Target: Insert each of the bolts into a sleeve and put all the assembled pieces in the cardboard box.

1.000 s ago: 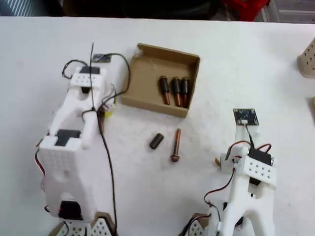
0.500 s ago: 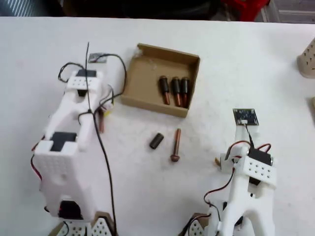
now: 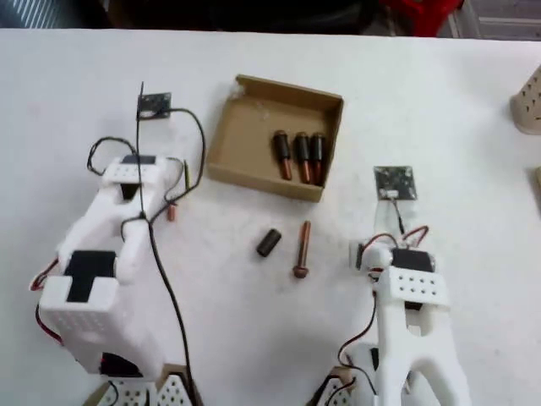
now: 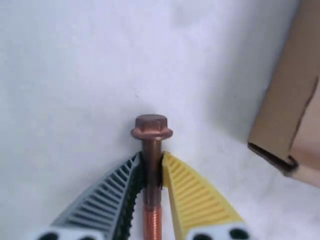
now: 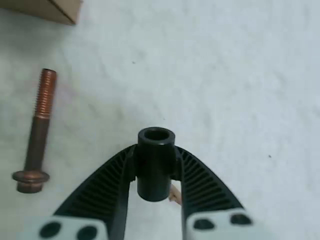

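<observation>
Bolt (image 4: 151,150) and sleeve (image 5: 155,162) each being gripped, one per arm.
Left jaws are clamping the bolt near the cardboard box (image 3: 249,127); right jaws are pinching the sleeve over the worktop (image 3: 439,110); spare bolt (image 3: 302,249), spare sleeve (image 3: 269,243) lying between the arms.

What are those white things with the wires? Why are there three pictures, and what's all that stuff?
The white things are robot arms, the left arm and the right arm. Each ends in a claw for grabbing. One picture looks down on the table from above. The other two come from little cameras on the arms' wrists, so you see the claws close up. The left claw squeezes a copper bolt. The right claw squeezes a black tube called a sleeve. On the table lie a spare bolt, a spare sleeve, and a box holding three finished pieces, bolts pushed into sleeves.
</observation>
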`<move>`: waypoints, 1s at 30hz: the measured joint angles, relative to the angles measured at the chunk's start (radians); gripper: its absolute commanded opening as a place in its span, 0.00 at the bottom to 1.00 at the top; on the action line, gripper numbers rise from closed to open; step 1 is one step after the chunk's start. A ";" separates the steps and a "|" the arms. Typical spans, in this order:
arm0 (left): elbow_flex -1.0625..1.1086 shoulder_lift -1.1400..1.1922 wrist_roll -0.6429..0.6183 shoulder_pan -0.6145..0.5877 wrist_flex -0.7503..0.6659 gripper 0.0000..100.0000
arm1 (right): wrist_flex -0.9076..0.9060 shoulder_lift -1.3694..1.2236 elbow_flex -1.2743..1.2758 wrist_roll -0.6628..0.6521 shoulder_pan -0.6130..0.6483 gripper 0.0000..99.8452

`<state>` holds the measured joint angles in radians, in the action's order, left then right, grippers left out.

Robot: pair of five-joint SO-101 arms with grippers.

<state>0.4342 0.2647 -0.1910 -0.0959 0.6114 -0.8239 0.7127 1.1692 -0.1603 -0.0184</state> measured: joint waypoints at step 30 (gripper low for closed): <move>0.118 -0.054 0.000 -0.044 -0.229 0.02 | 0.819 -0.002 0.195 0.126 0.522 0.02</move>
<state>0.5524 0.2110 -0.1910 -0.1404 0.3828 -0.0046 0.7112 1.3640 -0.0345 0.5033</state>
